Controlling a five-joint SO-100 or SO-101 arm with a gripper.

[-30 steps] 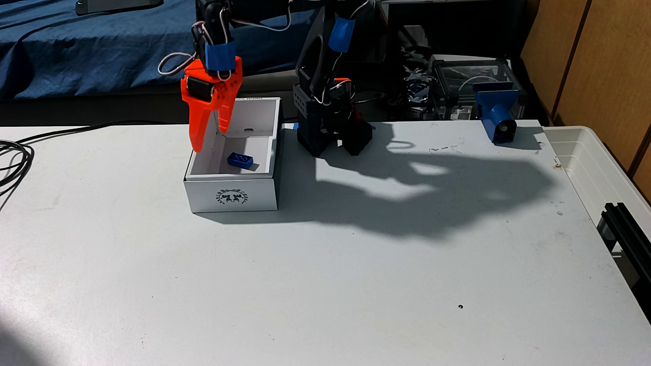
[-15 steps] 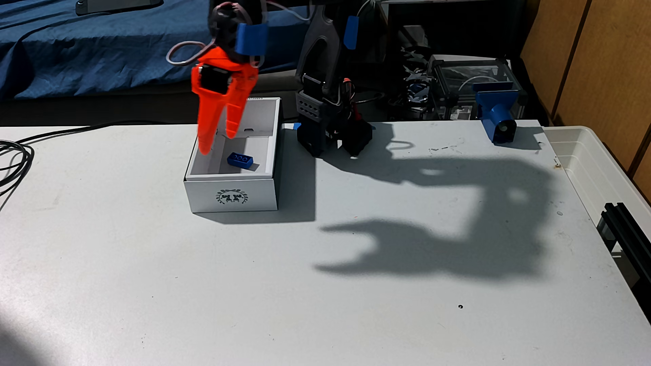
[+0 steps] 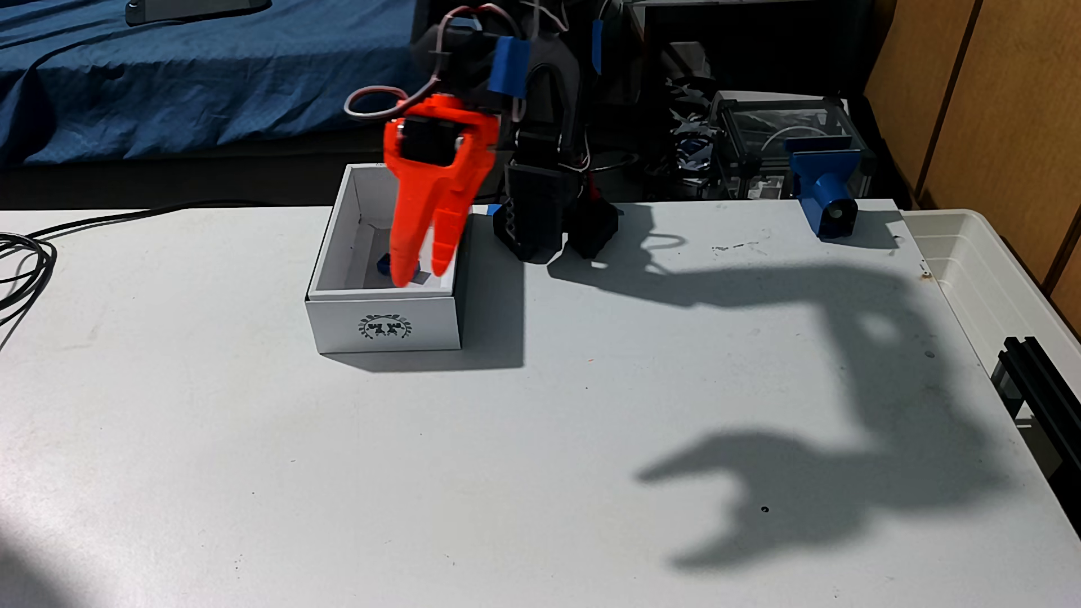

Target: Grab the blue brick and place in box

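Observation:
In the fixed view the white box [image 3: 345, 327], with a dark wreath emblem on its near short side, stands on the table left of the arm's base. The blue brick [image 3: 382, 264] lies on the box floor, and the front orange finger hides most of it. My orange gripper [image 3: 422, 276] hangs tilted over the box's right half, blurred by motion. It is open: the fingers [image 3: 409, 234] point down with a gap between their tips and nothing held in it. The tips are well above the box floor.
The arm's black base [image 3: 544, 231] sits just right of the box. A blue clamp [image 3: 822, 196] stands at the back right, beside a translucent bin [image 3: 983, 280]. Black cables [image 3: 23, 263] lie at the left edge. A black rail [image 3: 1041, 386] juts out at the right.
The open gripper has swung to the right, from over the box's left wall to over its right half, now covering most of the brick. The brick has stayed in the box.

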